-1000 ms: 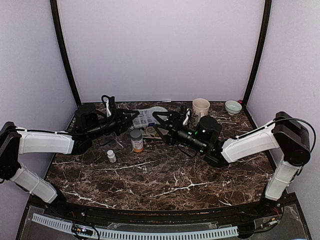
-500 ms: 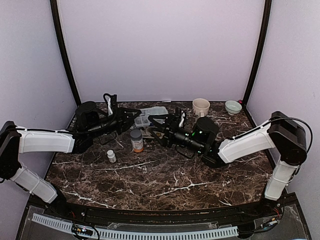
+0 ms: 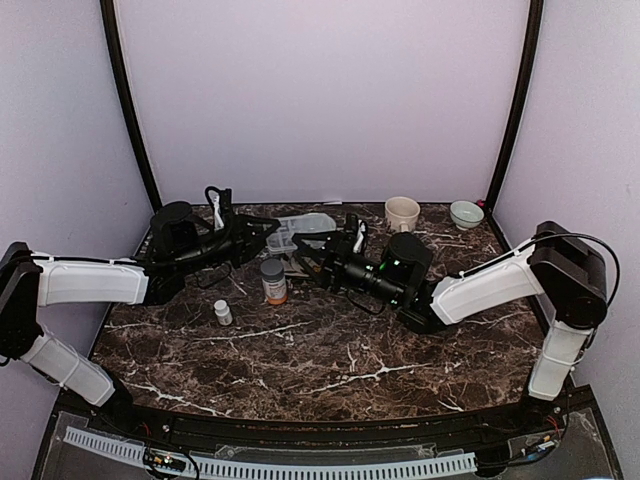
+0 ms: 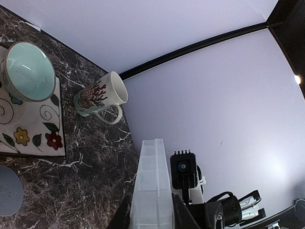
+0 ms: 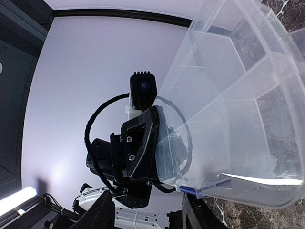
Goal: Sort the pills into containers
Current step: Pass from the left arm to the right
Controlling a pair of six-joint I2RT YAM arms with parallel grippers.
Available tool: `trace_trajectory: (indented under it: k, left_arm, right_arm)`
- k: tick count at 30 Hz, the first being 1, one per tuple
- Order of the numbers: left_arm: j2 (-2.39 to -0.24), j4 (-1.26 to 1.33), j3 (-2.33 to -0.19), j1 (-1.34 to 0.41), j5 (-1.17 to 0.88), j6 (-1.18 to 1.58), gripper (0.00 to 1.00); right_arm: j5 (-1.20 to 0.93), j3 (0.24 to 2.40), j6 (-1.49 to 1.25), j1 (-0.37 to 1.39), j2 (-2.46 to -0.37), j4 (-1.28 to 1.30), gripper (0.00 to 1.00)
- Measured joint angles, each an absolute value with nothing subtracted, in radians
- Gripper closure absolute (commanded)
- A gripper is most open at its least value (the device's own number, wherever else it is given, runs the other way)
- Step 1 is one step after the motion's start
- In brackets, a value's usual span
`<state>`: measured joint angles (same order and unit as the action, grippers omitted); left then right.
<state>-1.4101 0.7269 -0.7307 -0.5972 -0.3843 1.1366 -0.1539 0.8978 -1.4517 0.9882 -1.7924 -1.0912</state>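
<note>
Clamping pill box [image 4: 152, 191], left fingers [image 4: 182, 215]; long axis pointing toward right arm [image 3: 480, 285].

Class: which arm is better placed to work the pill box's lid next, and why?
Probably right: the right gripper, jaws apart, is at the pill box that the left gripper holds.

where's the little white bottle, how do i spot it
Look at the left half of the dark marble table. Near the orange grey-capped bottle, toward the near-left, stands the white bottle alone. It is all white and much shorter than its orange neighbour.
</note>
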Motion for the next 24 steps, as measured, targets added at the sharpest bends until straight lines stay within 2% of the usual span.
trace_trajectory:
  k: [4,10,24]
  left_arm:
    - [-1.410,0.724,-0.731,-0.597,-0.384,1.137,1.00]
    - [-1.410,0.721,-0.731,-0.597,-0.381,1.135,1.00]
    - [-1.406,0.664,-0.754,-0.591,-0.410,1.111,1.00]
  right_arm:
    - [-0.153,0.898,-1.448,0.988,-1.792,-1.087,0.56]
    - [-0.153,0.893,-1.446,0.988,-1.792,-1.083,0.43]
    - [-0.154,0.882,-1.422,0.974,-1.792,-1.042,0.39]
